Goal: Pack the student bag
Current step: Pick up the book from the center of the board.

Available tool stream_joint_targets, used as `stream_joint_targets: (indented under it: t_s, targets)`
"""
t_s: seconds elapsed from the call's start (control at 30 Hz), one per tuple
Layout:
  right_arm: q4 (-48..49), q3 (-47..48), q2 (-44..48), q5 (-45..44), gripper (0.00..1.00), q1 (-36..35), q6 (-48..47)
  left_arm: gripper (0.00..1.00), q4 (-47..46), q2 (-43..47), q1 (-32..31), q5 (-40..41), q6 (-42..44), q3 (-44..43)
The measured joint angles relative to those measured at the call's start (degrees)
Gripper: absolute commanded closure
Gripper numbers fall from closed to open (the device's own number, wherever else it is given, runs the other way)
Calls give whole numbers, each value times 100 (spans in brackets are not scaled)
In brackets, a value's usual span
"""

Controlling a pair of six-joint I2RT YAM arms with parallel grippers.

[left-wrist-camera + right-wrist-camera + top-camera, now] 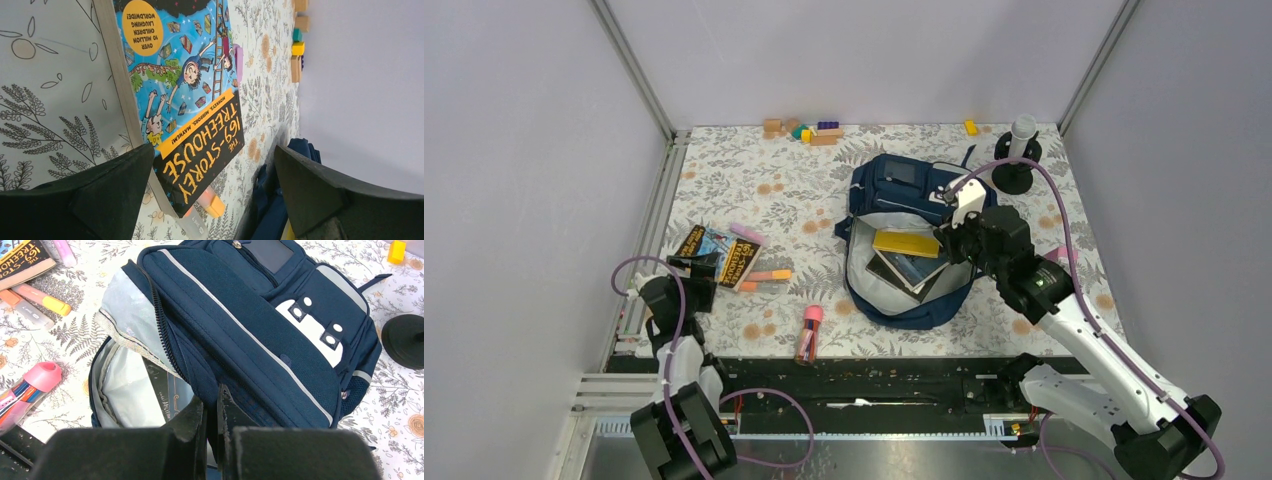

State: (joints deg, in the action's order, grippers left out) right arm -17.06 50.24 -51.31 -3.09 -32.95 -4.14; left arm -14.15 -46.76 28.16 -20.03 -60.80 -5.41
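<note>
The navy student bag (904,190) lies open mid-table, with a yellow book (906,243) and dark books (911,271) in its grey-lined main compartment. My right gripper (951,240) is shut on the edge of the bag's front flap; in the right wrist view the fingertips (212,407) pinch the blue fabric (260,325) and hold the flap up, with a dark book (167,390) below. My left gripper (694,270) is open and empty at the near edge of the "169-Storey Treehouse" book (719,255). In the left wrist view that book (190,100) lies flat between and ahead of the gripper (212,185).
A pink highlighter (746,231) and an orange one (769,275) lie beside the Treehouse book. A pink-capped tube of pens (809,333) lies near the front edge. Wooden blocks (809,130) and a yellow block (970,127) lie at the back. A black stand (1017,160) stands back right.
</note>
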Motion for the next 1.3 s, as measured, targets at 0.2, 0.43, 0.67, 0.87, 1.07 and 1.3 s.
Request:
stream_joint_targets:
  t_s: [0.2,0.43,0.67,0.87,1.07,1.3]
  targets:
    - [133,-129,81,-28,100,0,-2,1,608,664,2,42,-72,144]
    - [166,-140,81,-15,100,0,-66,1,2225,2041,0,181,-63,136]
    - [227,-170,81,28,100,0,-101,1,2457,2094,-2,151,-251,203]
    - [229,-170,81,28,100,0,-101,1,1871,1882,-2,72,-439,420]
    - [232,-170,79,24,100,0,-114,2,1143,1259,-33,2,-590,463]
    - [236,-170,52,22,100,0,-138,1,387,623,-245,39,-756,483]
